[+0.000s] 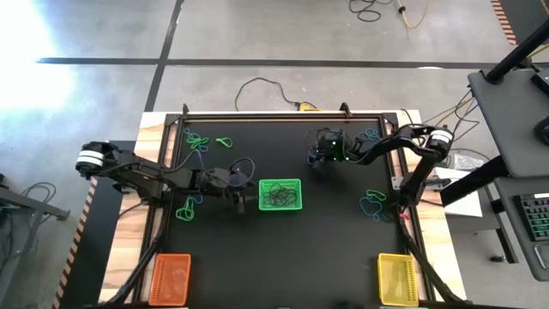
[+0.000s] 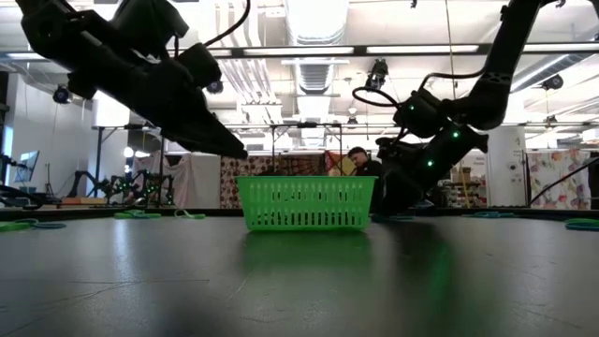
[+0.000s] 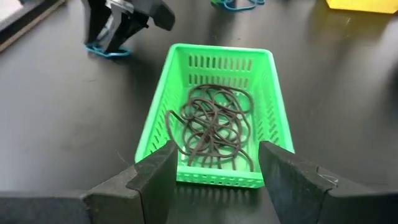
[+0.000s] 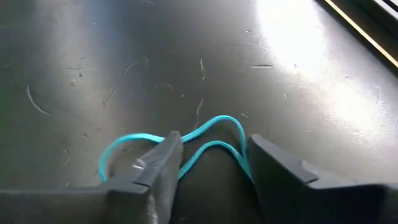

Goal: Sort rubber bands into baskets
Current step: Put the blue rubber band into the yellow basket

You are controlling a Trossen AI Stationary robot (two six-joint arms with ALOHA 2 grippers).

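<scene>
The green basket (image 1: 280,195) stands mid-table with a tangle of dark-looking bands (image 3: 214,127) inside. My left gripper (image 3: 214,158) is open and empty, just left of the basket (image 1: 247,197) and above the table. My right gripper (image 1: 320,158) is low over the table right of centre. It is open, with its fingers on either side of a blue rubber band (image 4: 186,146) that lies flat on the table. The orange basket (image 1: 170,279) and the yellow basket (image 1: 396,279) stand at the near edge. My right gripper stands over the blue band's middle strands (image 4: 208,144), which run between its two open fingers. One loop end (image 4: 115,152) sticks out past one finger. The band lies flat on the table. I cannot tell whether a fingertip touches it.
Green bands lie at the far left (image 1: 198,142) and left of the green basket (image 1: 187,209). Blue bands lie at the right (image 1: 373,202) and far right (image 1: 369,135). A metal frame (image 1: 283,116) edges the black mat. A person shows in the room beyond (image 2: 357,161).
</scene>
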